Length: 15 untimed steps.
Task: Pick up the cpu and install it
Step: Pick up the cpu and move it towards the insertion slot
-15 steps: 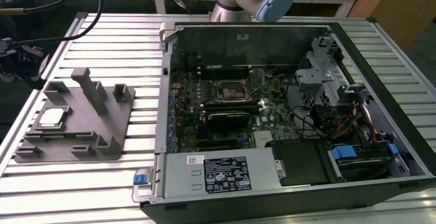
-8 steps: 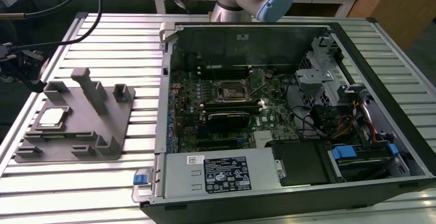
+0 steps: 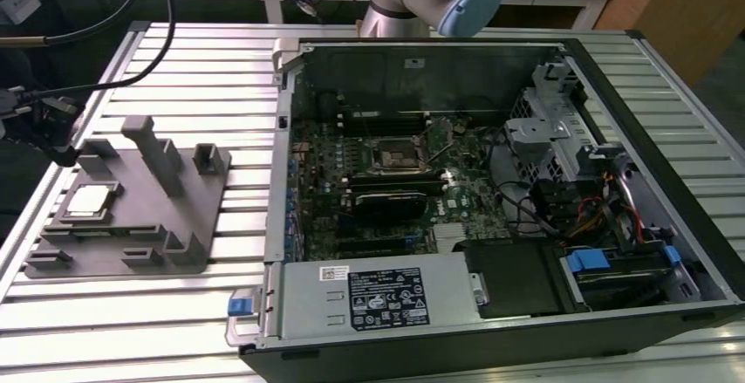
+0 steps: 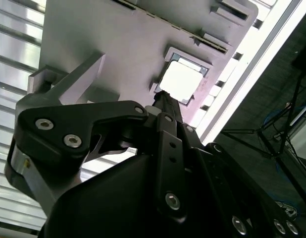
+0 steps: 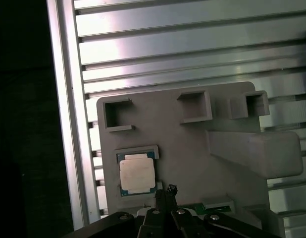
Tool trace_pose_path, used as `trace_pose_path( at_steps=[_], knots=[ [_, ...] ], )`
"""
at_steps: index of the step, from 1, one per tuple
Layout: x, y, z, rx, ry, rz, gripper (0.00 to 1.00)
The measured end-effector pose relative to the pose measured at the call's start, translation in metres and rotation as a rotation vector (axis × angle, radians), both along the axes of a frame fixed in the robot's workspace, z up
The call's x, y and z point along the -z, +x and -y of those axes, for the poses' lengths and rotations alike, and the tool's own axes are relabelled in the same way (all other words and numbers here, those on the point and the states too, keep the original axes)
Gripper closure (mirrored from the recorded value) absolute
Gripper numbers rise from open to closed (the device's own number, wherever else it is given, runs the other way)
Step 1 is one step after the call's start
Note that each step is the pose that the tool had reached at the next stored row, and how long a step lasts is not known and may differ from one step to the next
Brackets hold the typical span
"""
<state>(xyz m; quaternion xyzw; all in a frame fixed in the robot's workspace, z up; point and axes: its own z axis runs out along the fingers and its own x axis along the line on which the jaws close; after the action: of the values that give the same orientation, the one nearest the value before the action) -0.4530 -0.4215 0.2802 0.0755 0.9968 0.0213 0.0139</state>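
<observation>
The cpu [image 3: 91,201] is a small silvery square chip lying in a recess at the near-left part of the grey fixture block [image 3: 140,217], on the exterior view's left. Both wrist views show it from above, as cpu [image 4: 180,80] and cpu [image 5: 137,174]. My gripper [image 3: 47,134] hangs just above and to the left of the block, holding nothing. Its dark tip [image 5: 170,189] sits close beside the chip's edge, apart from it, and appears again as the tip [image 4: 160,96]. The black-framed socket [image 3: 393,154] lies on the motherboard inside the open computer case.
The open computer case [image 3: 466,191] fills the middle and right of the ribbed metal table [image 3: 140,313]. Upright posts [image 3: 152,152] rise from the fixture block near the chip. Cables [image 3: 70,95] trail at the table's left edge, where the floor drops away.
</observation>
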Motion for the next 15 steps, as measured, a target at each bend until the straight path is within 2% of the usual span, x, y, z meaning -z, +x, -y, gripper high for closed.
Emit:
trace_pose_path(
  at_steps=[8, 15],
  knots=[
    [0.0137, -0.003, 0.0003, 0.000, 0.0000, 0.0001, 0.89],
    [0.0214, -0.004, 0.0003, 0.000, 0.0000, -0.0002, 0.89]
  ],
)
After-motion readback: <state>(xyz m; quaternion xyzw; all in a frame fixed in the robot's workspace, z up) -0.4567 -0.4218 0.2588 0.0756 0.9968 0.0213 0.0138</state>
